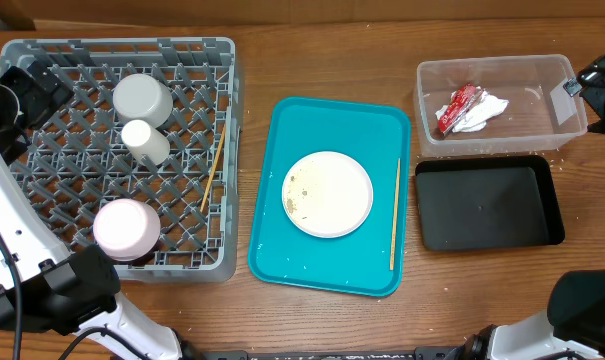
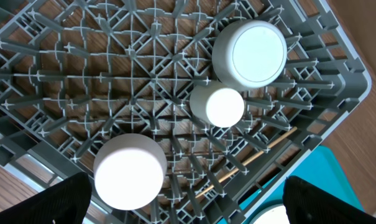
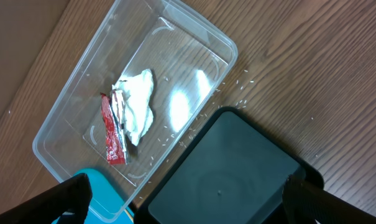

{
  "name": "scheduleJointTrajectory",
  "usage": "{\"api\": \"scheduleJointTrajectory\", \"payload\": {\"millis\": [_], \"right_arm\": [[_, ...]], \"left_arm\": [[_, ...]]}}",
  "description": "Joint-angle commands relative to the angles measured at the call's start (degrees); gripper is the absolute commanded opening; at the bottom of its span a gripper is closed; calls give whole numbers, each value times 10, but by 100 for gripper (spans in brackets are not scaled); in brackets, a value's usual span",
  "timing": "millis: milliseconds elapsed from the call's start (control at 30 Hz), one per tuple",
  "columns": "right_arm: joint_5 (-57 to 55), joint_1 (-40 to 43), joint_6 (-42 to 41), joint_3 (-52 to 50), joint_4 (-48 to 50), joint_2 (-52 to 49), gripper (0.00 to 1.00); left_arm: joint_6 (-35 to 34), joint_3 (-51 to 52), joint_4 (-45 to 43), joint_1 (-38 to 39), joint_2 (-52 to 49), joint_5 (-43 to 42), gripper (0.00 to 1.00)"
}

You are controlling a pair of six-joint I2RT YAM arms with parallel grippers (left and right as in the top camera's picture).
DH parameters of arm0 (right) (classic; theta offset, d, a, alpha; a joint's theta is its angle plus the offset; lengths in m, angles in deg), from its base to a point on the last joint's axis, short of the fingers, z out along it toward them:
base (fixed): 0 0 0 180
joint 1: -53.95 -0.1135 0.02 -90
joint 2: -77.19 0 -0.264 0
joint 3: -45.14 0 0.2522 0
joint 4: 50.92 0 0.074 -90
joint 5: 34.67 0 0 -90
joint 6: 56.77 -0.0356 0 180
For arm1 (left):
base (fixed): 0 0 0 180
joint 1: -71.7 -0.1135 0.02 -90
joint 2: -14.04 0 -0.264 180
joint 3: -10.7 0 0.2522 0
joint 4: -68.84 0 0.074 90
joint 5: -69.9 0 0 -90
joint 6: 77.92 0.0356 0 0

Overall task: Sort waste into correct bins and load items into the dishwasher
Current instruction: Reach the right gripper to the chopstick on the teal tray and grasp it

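- The left gripper [image 2: 194, 204] hangs above the dish rack [image 1: 232, 150] with its jaws spread wide and nothing between them.
- In the left wrist view, the bowl [image 2: 128, 171] stands in the rack just beside one dark finger [image 2: 54, 202]. It is clear of that finger, not gripped.
- Further ahead of that gripper, the small cup [image 2: 219, 106] and the large cup [image 2: 250, 53] sit close together on the rack's lattice, each with a flat white face up.
- One chopstick [image 2: 250, 162] lies slanted across the lattice near the rack's wall on the teal tray's side, between the small cup and the other finger.
- The right gripper [image 3: 191, 200] is also fully open and holds nothing. It hovers near the black tray [image 3: 237, 174].
- The clear tub [image 3: 69, 112] sits just beside the black tray, ahead of the right gripper. The crumpled napkin [image 3: 138, 106] and the red sauce packet [image 3: 113, 134] lie inside it, touching each other and well apart from the fingers.
- Loose rice grains [image 3: 240, 99] are scattered on the table [image 1: 282, 50] around the tub's edge.
- The teal tray [image 1: 272, 250] lies between the rack and the two bins, away from both grippers.
- On it rest the plate [image 1: 327, 193], flecked with food scraps [image 1: 294, 197], and the second chopstick [image 1: 394, 213] along its right side.
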Motion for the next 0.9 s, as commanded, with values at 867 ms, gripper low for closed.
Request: {"api": "scheduleJointTrajectory", "payload": {"millis": [867], "right_arm": [[187,-392,107,-30,-45,10,100]], "left_arm": [[-8,-2,1,0,-2,-3,100]]}}
